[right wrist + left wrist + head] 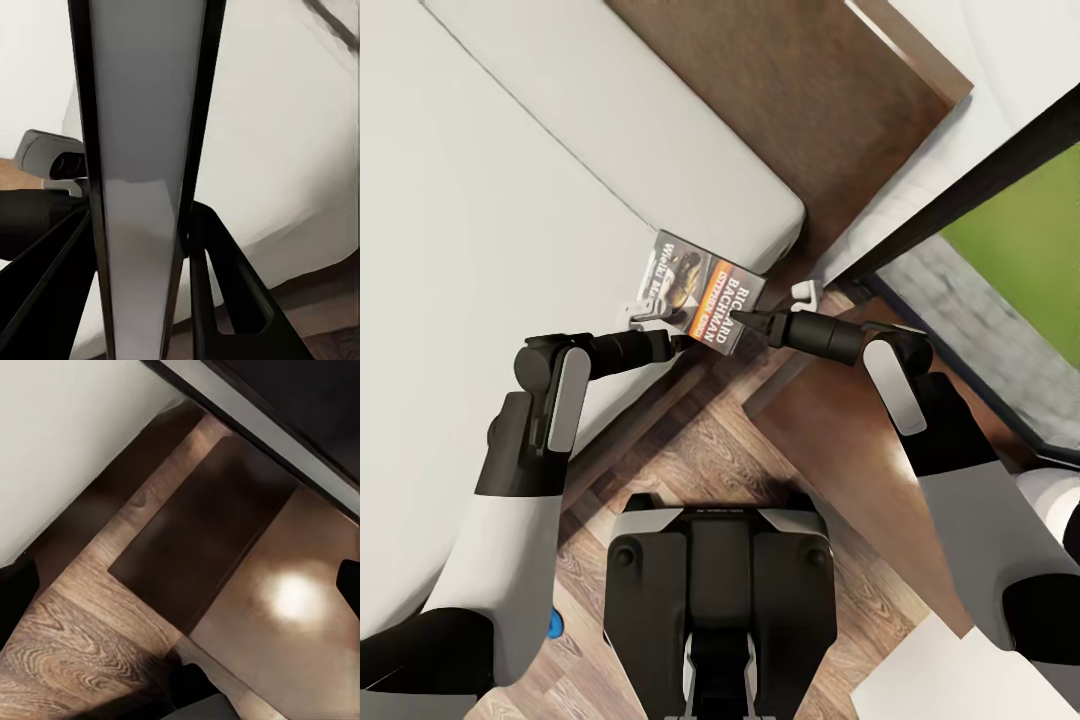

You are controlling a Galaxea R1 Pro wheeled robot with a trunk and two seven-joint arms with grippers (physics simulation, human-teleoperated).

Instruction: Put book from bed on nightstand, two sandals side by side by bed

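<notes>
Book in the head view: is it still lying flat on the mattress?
No: the book is lifted past the mattress edge, pinched in the right gripper.

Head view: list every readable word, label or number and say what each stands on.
"RICHARD BACHMAN": white lettering on the cover of the book, near the edge by the right end effector.
Orange band on the same cover: lettering too blurred to read.
White title at the cover's other end: begins "Wielki", the rest unreadable.
No other text is legible.
</notes>
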